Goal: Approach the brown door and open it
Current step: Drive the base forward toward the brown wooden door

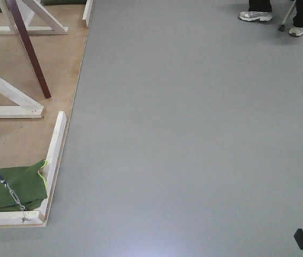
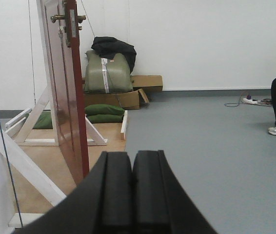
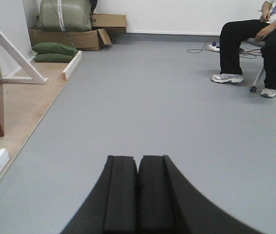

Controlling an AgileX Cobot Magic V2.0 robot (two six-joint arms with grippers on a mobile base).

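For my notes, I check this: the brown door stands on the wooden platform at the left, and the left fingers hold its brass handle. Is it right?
One thing is wrong. The brown door stands on the wooden platform at the left, but the left fingers hold nothing; the left wrist view shows them shut, far from its brass handle.

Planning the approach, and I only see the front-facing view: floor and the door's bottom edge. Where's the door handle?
Observer: Left wrist view shows the brown door edge-on, ahead-left of the left hand, its brass handle near the frame's top.
Operator: Hands open?
Observer: No, left hand and right hand are both shut, holding nothing.
Operator: Whose shoes, top right?
Observer: A seated person in dark trousers, seen from the right wrist view.
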